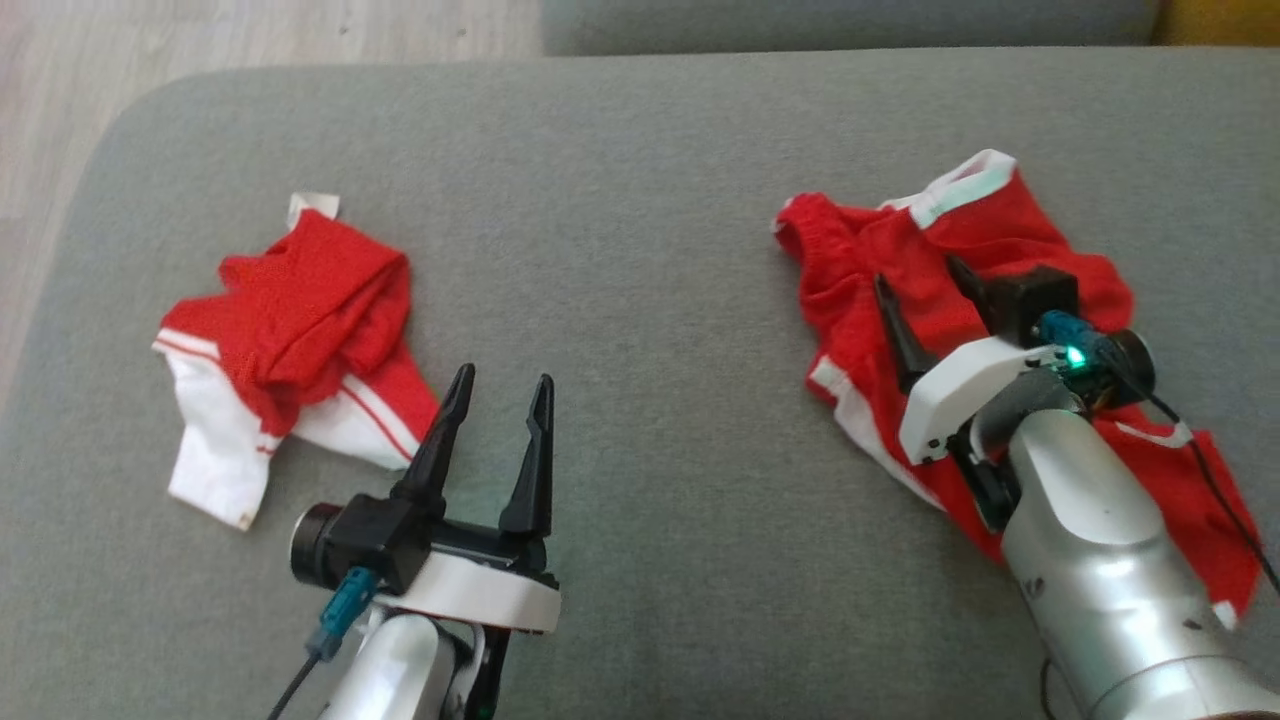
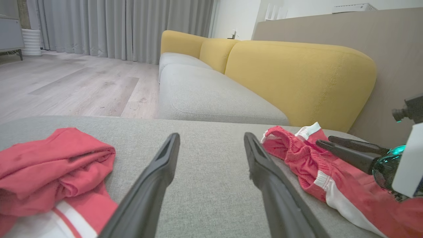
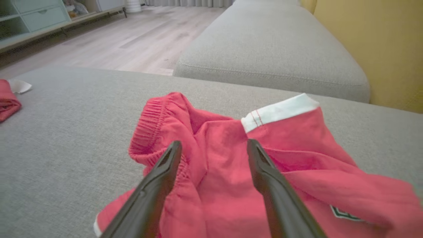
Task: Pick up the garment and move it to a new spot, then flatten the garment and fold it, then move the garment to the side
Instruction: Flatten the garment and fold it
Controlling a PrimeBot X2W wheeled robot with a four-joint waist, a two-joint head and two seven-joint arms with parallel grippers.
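While its two dark fingers stand apart with nothing clamped between them, the right end effector (image 1: 918, 271) hangs low over the red shorts (image 1: 870, 240). Whether its tips touch the cloth cannot be told. The shorts lie rumpled on the right part of a grey sofa cushion (image 1: 640, 200), with the elastic waistband toward the far side. The left end effector (image 1: 503, 375), fingers also spread and empty, is over bare cushion just beside a second crumpled red-and-white garment (image 1: 300, 300), well apart from the shorts.

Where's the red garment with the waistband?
Head view: waistband garment lies on the cushion's right side beneath the right gripper's spread fingers, apart from the crumpled garment at left.
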